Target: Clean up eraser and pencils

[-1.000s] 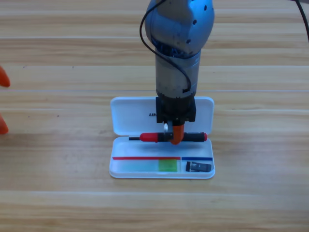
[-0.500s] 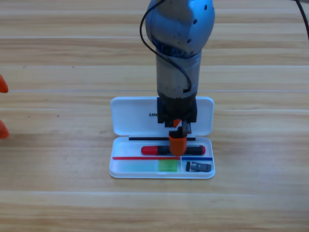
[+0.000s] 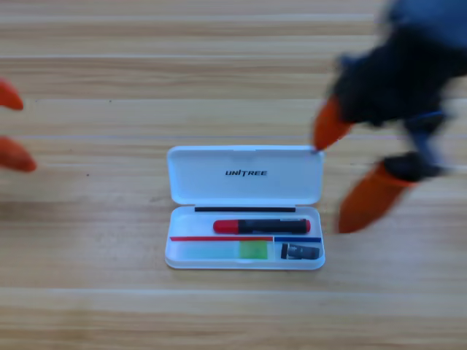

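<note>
**Everything packed, lid not yet down**

Since each item has its own slot, the white case (image 3: 245, 211) in the lower middle of the frame reads as nearly finished work. Its lid lies flat toward the top of the picture, hinged open on the wooden surface (image 3: 87, 292).

Lying lengthwise in the upper tray is the red-and-black pencil (image 3: 260, 226), red tip to the left and dark barrel running right. Below it, along the bottom compartment, sits the translucent white pencil (image 3: 222, 250), pale enough to nearly vanish against the plastic except for its bright green end. At the lower right corner of the tray is the eraser (image 3: 300, 251), a stubby dark block with a paler end.

At the right of the frame, the right gripper (image 3: 350, 171) is blurred, its orange fingers spread wide and empty, clear of the case. My guess is it has nothing left to carry. At the left edge, the left gripper (image 3: 13, 124) waits, fingers parted, holding nothing.
</note>
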Controlling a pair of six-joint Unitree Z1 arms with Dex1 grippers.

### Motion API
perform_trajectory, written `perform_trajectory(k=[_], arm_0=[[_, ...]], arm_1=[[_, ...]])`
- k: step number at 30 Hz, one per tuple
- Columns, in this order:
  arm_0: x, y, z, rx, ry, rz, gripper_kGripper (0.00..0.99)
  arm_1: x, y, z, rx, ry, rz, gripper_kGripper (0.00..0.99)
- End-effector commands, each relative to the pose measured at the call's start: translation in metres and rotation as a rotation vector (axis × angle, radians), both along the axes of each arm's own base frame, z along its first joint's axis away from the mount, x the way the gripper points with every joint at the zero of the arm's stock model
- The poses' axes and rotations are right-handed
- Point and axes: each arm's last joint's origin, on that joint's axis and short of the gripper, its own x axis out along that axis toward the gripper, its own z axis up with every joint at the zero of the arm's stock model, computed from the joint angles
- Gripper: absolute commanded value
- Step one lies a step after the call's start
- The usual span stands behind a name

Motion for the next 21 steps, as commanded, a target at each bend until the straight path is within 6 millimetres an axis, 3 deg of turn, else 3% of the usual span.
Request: perform_trajectory(k=[1, 7, 13, 20, 21], arm_0=[[0.049, -0.008, -0.031, -0.088, 0.018, 0.057, 0.989], [0.099, -0.025, -0.068, -0.224, 0.017, 0.008, 0.917], [0.134, -0.036, -0.097, -0.258, 0.009, 0.002, 0.716], [0.150, -0.054, -0.120, -0.293, 0.035, -0.011, 0.031], [0.151, -0.057, -0.121, -0.302, 0.050, 0.005, 0.000]], arm_1=[[-0.038, -0.082, 0.020, 0.272, -0.081, -0.066, 0.945], [-0.072, -0.119, 0.007, 0.468, -0.091, -0.067, 0.957], [-0.077, -0.121, -0.005, 0.516, -0.046, -0.081, 0.959], [-0.077, -0.121, -0.010, 0.510, -0.037, -0.086, 0.959], [-0.078, -0.122, -0.010, 0.512, -0.036, -0.086, 0.959]])
